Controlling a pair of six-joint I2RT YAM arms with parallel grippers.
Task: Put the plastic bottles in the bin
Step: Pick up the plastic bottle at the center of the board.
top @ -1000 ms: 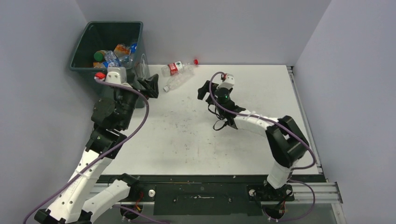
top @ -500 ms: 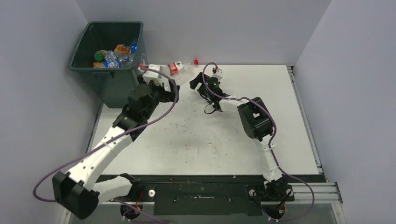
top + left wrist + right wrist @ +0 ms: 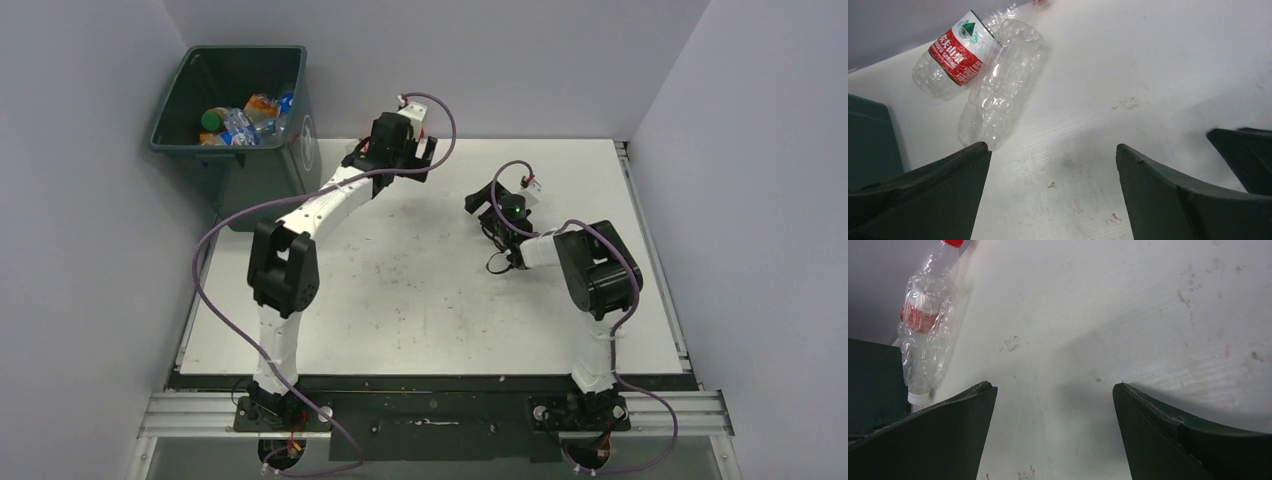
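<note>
At the far left, the bin point(image 3: 250, 185) is seen standing at the far corner of the table point(image 3: 420, 290). A heap of plastic bottles point(image 3: 240, 120) is seen inside it, well apart from both pairs of fingers. The left gripper point(image 3: 1051, 150) is held above the table to the right of the bin, its fingers point(image 3: 933, 195) spread wide with nothing between them. Just beyond the tip of its left finger, an unlabelled clear bottle point(image 3: 1000, 95) is seen lying on its side. A red-labelled bottle point(image 3: 955, 50) is laid against it on the far side, touching it. Neither bottle is touched by the fingers. Farther right, the right gripper point(image 3: 1054, 387) is held over bare table, its fingers point(image 3: 1178, 440) likewise wide apart and empty. In its wrist view, clear plastic with a red band is seen ahead of and outside its left finger, and the two bottles cannot be told apart there.
</note>
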